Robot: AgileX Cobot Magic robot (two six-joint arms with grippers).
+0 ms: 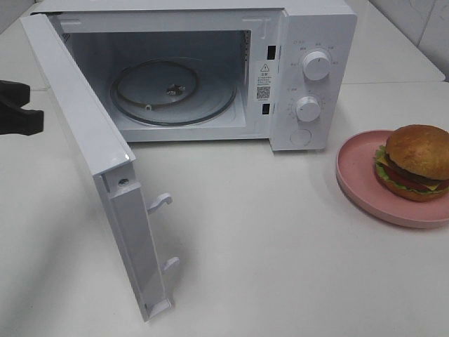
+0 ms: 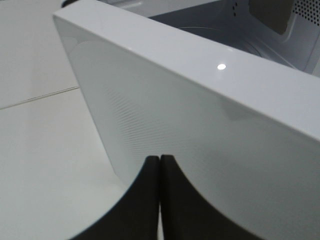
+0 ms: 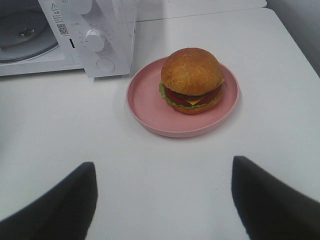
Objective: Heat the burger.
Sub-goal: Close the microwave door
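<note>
Right now, closest to me in the right wrist view, I have the right gripper (image 3: 162, 200) with its two dark fingers (image 3: 60, 207) spread wide apart and nothing between them, hanging over bare white table (image 3: 165, 175). Just beyond that gap sits the pink plate (image 3: 145, 112), and the burger (image 3: 192, 80) rests on it, upright — glossy brown bun on top, lettuce, tomato and a corner of cheese showing at the edge. It is toward the far side of the plate from this gripper. Past the plate, to one side, I see the microwave (image 3: 107, 30) front with its two dials.

From the high camera the burger is at the right edge, on the plate, beside the microwave's control panel (image 1: 309, 84) but apart from it. The microwave door (image 1: 91, 147) is swung wide open toward the camera, and the glass turntable (image 1: 172, 91) lies bare inside the cavity.

On the left, my left gripper (image 2: 160, 200) has its fingers pressed together, closed on nothing — in the left wrist view they sit just in front of the door's outer face. In the high view, that gripper shows only as a dark shape at the left edge, beside the open door.
</note>
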